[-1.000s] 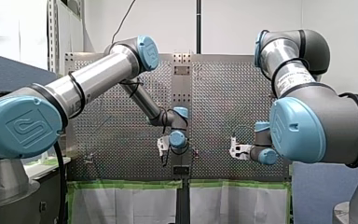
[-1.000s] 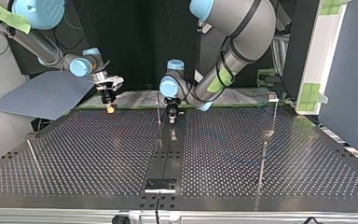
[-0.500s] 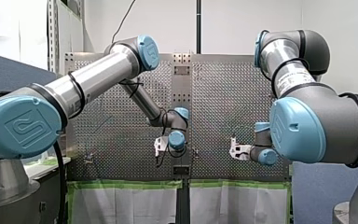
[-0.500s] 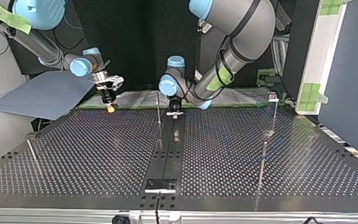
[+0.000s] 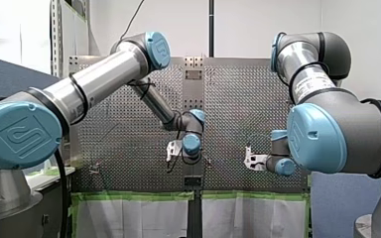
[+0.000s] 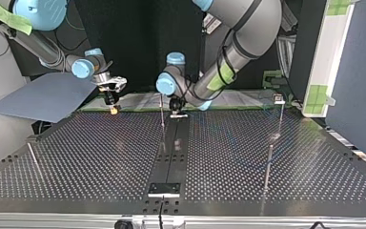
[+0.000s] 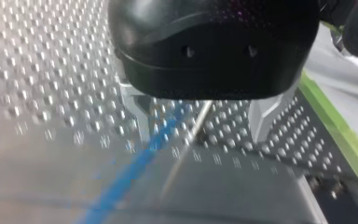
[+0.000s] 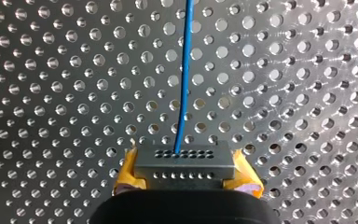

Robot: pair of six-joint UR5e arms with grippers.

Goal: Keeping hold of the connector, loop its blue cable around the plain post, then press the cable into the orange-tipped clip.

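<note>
Closed tight, my right arm's jaws clamp the grey connector between yellow pads, one pad at each end of the block. The blue cable leaves the connector's upper row of holes and runs straight away from the jaws over the perforated desk. In the top view my right arm comes in at the far left. Its jaws hang just above the desk's far edge, yellow tips low over the holes.

Open, by contrast, are my left arm's jaws. In the left wrist view the two metal fingers stand well apart under the black body. Between them pass both the blue cable and the plain post, a thin bright rod. Cable and rod run close together, nearer one finger than the other; whether they touch I cannot tell.

In the top view my left arm reaches in from the far right. Its jaws sit at the middle of the desk's far edge, just right of the plain post and over the dark centre strip. Other thin posts stand at the right and the near left of that view.
</note>
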